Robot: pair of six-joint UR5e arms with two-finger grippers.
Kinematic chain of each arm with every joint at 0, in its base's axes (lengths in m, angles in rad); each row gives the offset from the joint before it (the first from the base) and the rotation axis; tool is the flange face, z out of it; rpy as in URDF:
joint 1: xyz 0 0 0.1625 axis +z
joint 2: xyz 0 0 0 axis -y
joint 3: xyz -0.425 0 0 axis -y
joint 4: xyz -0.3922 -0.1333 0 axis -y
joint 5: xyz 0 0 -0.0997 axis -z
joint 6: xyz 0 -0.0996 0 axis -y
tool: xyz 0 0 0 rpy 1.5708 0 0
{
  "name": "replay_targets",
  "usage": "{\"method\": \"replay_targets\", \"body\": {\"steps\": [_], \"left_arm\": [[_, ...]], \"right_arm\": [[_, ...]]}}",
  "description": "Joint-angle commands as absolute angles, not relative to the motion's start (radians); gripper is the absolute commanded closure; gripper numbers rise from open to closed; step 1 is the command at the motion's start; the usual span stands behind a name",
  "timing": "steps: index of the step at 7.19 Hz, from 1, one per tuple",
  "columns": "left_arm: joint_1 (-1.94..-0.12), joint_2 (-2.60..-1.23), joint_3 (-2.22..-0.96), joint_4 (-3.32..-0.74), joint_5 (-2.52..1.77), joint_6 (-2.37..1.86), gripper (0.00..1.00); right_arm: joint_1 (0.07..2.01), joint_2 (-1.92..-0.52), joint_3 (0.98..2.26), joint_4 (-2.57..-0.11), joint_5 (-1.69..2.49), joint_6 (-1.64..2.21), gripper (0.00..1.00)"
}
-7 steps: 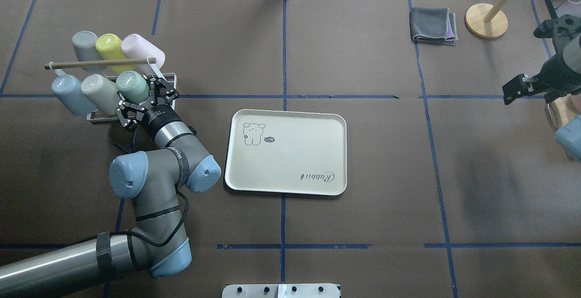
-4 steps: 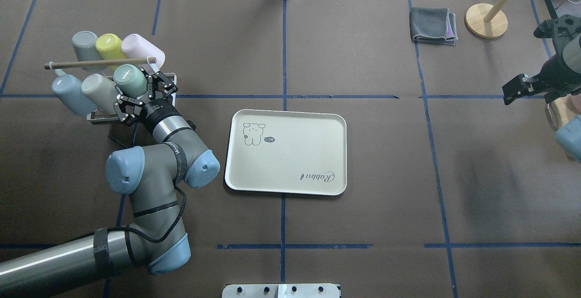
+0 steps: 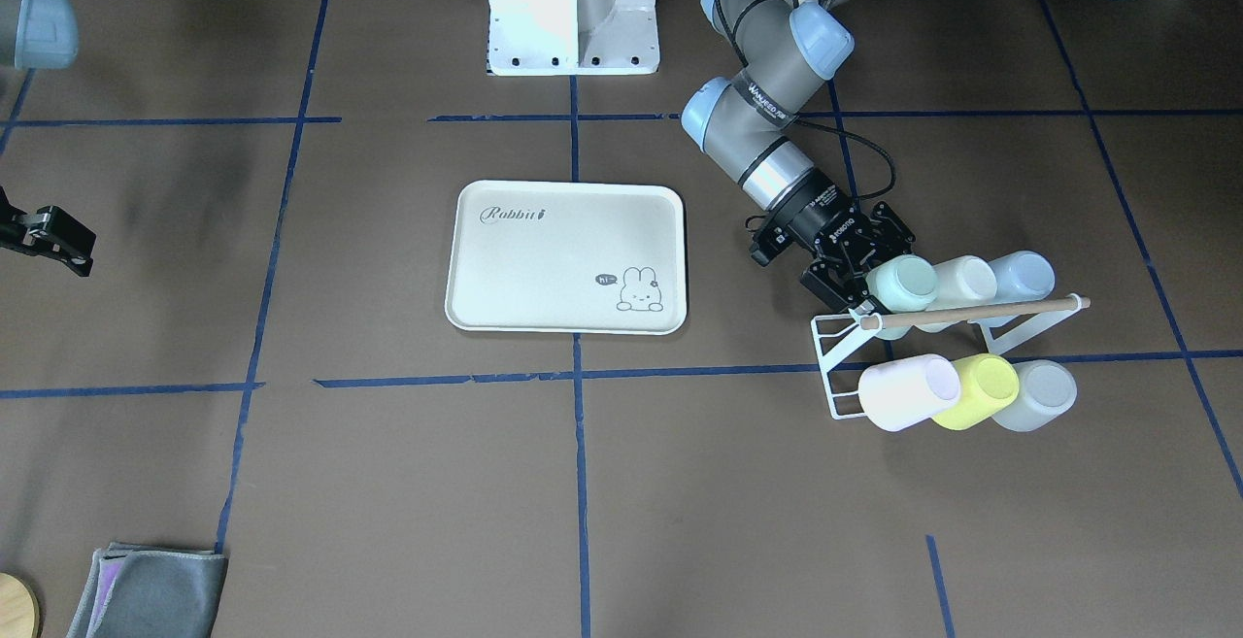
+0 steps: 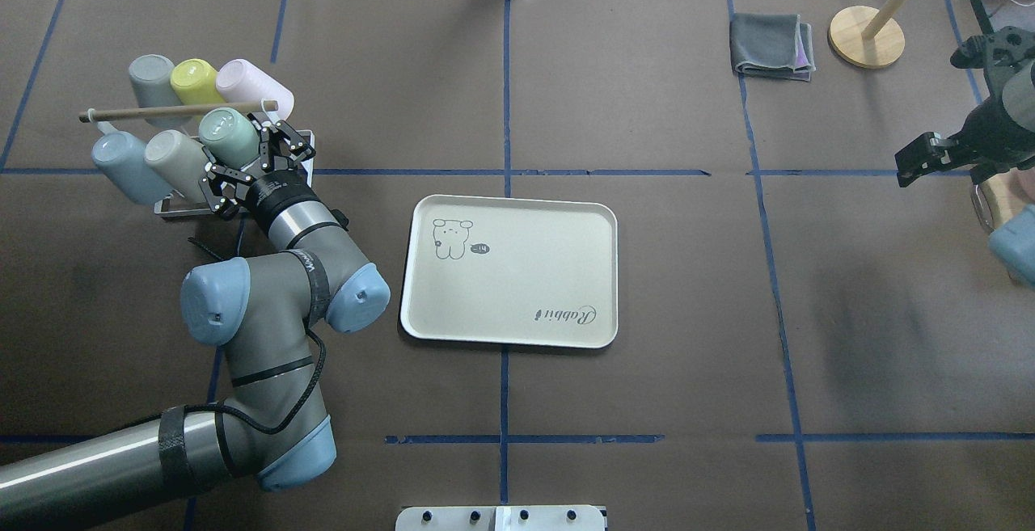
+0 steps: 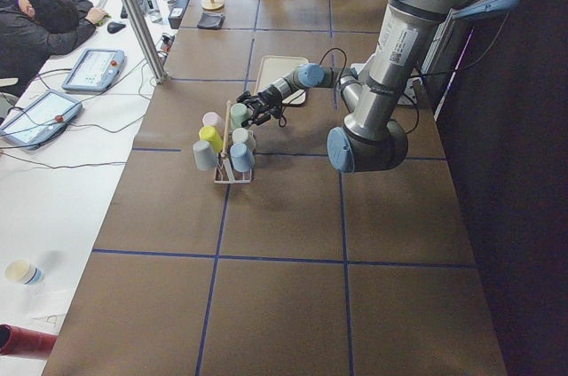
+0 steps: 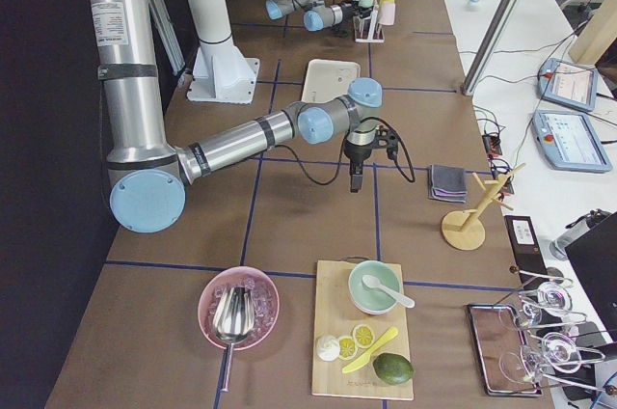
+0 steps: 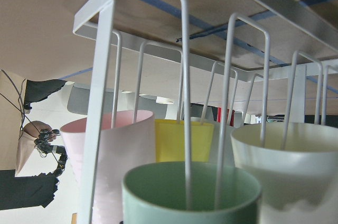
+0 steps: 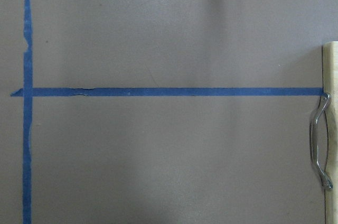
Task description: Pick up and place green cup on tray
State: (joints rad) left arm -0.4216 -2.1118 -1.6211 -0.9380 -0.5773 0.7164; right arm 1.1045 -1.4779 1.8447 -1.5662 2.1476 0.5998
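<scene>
Green cup (image 4: 222, 128) hangs tilted on a prong of the white wire rack (image 3: 833, 366), at the rack's end nearest the tray (image 4: 525, 288); the left wrist view shows wire pegs running into its mouth. The left gripper (image 4: 241, 151) has its fingers clamped on the cup's sides near the rim. A cream cup (image 4: 174, 161) sits just beside it, then a blue cup (image 4: 117, 163). A pink cup (image 4: 242, 82), a yellow cup (image 4: 194, 82) and a grey cup (image 4: 151, 78) fill the far row. A wooden rod (image 4: 178, 112) crosses the rack close to the green cup's base. The brown table (image 4: 647, 402) is marked with blue tape lines, and a stretch of it separates rack and tray. The right gripper (image 4: 918, 163) hovers at the table's right edge; its fingers stand wide open.
</scene>
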Motion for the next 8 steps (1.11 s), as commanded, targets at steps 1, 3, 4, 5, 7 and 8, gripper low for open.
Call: {"method": "replay_targets", "body": {"steps": [1,3,4,5,7,8], "left_arm": [[-0.42,-2.108,-1.637,-0.936,-0.571,0.716,0.45],[-0.42,-2.108,-1.667,-0.901,-0.569,0.716,0.44],[-0.419,-2.108,-1.684,-0.885,-0.569,0.716,0.44],[-0.419,-2.108,-1.69,-0.878,-0.569,0.716,0.44],[-0.422,-2.105,-1.728,-0.845,-0.563,0.716,0.44],[-0.425,-2.097,-1.764,-0.819,-0.552,0.716,0.44]], "right_arm": [[1.104,-1.477,1.844,-1.566,2.148,0.6,0.0],[1.104,-1.477,1.844,-1.566,2.148,0.6,0.0],[1.104,-1.477,1.844,-1.566,2.148,0.6,0.0],[1.104,-1.477,1.841,-1.566,2.148,0.6,0.0],[1.104,-1.476,1.841,-1.566,2.148,0.601,0.0],[1.104,-1.476,1.841,-1.566,2.148,0.601,0.0]]}}
